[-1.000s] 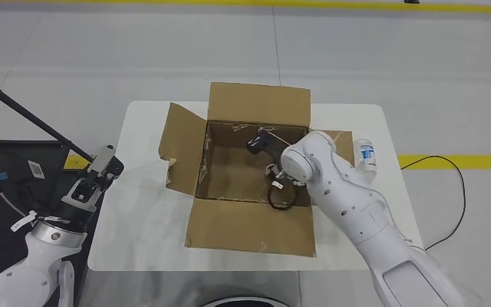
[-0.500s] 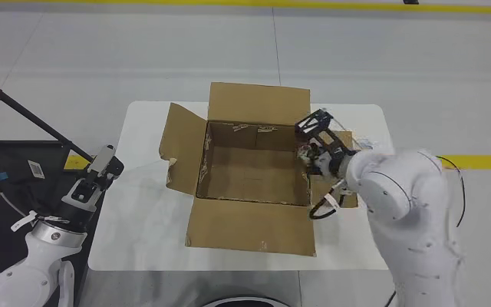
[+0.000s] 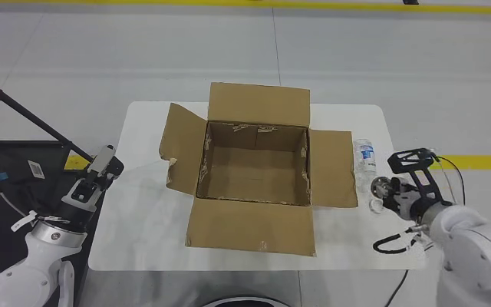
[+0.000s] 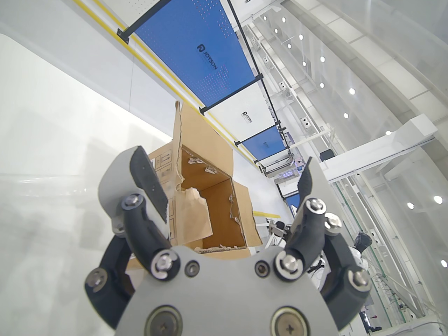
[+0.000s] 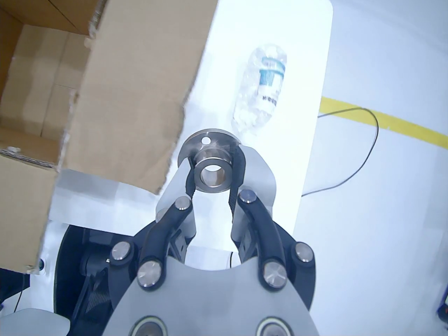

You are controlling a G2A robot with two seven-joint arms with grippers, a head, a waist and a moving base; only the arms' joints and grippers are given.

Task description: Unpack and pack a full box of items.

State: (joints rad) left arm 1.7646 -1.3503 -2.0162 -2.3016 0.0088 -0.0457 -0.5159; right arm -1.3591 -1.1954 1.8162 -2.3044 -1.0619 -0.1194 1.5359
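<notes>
**Table [image 3: 138,207]: flange [image 5: 210,140] held beside box [image 3: 259,103]**

Centred on the table, the box stands open with its flaps out. The right gripper [image 5: 212,176] pinches the metal flange between its fingers over the right edge, just beside a bottle [image 3: 366,157] lying by the box's right flap. The left gripper [image 4: 224,166] hangs off the left edge, fingers spread.

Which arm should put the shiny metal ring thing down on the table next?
Right, probably. The right gripper clamps the metal part above the table, beside the bottle. The left gripper is open, holding nothing, at the table's left edge, to the left of the box.
</notes>
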